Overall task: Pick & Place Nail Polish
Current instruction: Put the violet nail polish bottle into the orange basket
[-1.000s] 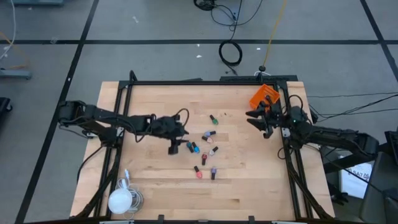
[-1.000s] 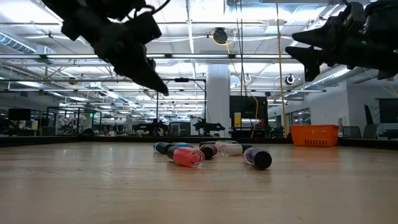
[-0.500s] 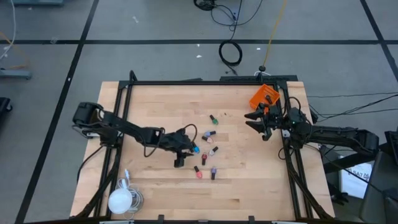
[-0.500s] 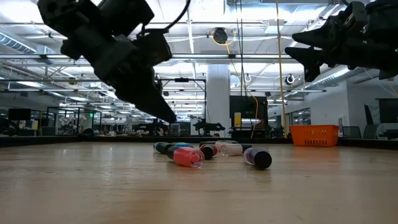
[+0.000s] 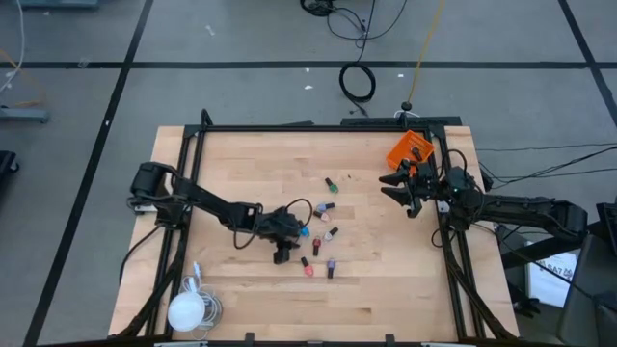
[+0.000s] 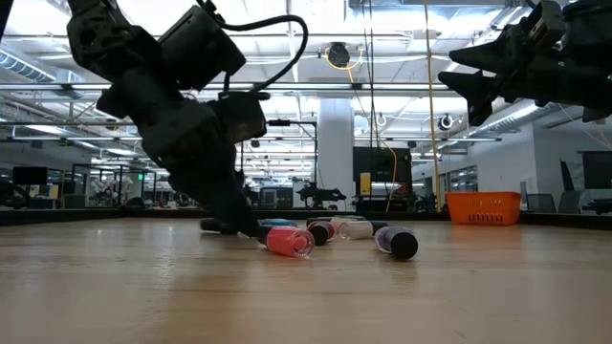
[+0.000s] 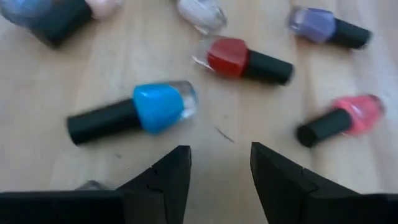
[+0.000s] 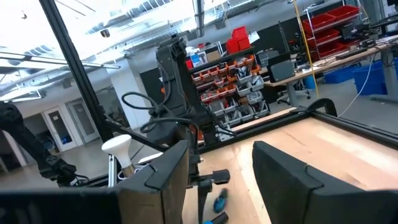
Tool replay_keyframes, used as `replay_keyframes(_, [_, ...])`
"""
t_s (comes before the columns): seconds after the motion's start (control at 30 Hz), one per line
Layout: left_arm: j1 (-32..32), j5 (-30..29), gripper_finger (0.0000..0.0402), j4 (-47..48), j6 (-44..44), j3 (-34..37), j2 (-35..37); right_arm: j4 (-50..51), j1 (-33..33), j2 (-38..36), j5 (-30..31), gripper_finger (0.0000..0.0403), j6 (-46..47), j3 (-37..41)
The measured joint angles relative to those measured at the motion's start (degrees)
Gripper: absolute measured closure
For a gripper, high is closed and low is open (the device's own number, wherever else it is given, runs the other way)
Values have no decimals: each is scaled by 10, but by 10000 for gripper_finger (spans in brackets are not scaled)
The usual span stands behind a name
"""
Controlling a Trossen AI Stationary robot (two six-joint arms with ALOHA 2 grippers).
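Note:
Several small nail polish bottles lie on their sides mid-table: a blue one [image 7: 134, 115], a red one [image 7: 249, 59], a pink one [image 7: 339, 121] and a purple one [image 7: 329, 26]; they show as a loose cluster [image 5: 318, 236] from above. My left gripper [image 5: 285, 253] [image 7: 221, 165] is low over the bare wood at the cluster's left side, slanting down. It is open, with nothing between its fingers; the blue bottle lies just ahead of them. My right gripper [image 5: 400, 188] [image 8: 221, 180] hangs open above the table's right side, beside the orange bin [image 5: 410, 149].
A white bulb-shaped object with a coiled cord [image 5: 188, 308] lies at the near left corner. Black frame rails [image 5: 183, 193] run along the table's left, far and right sides. Bare wood [image 5: 386, 280] stretches between the bottles and the near edge.
My left gripper has come down from well above the table and moved toward the near edge, to the bottle cluster's left side, rolling as it sank. Its fingertips now stand close to the wood. The bottles lie where they were.

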State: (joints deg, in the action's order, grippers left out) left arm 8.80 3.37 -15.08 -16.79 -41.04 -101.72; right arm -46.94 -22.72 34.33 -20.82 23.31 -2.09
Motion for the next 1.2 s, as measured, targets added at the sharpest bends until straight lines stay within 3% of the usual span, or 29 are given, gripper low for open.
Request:
replay_keyframes(0.13, [1, 12, 236, 11, 16, 2, 38, 0, 0, 0, 0, 239, -1, 0])
replay_keyframes(0.23, [2, -12, 236, 36, 40, 1, 89, 0, 0, 0, 0, 239, -2, 0])
replay_keyframes(0.43, [2, -120, 236, 223, 120, 1, 196, 5, 0, 0, -2, 239, -6, 0])
replay_keyframes(0.53, [-7, -187, 236, 294, 119, 1, 210, 5, 0, 2, -2, 239, -10, 0])
replay_keyframes(0.93, [-49, -77, 236, 184, 32, 1, 98, 5, 0, 8, 0, 239, -17, 0])
replay_keyframes(1.2, [-58, -74, 236, 175, -2, -17, 83, 5, 0, 13, 0, 239, -19, 0])
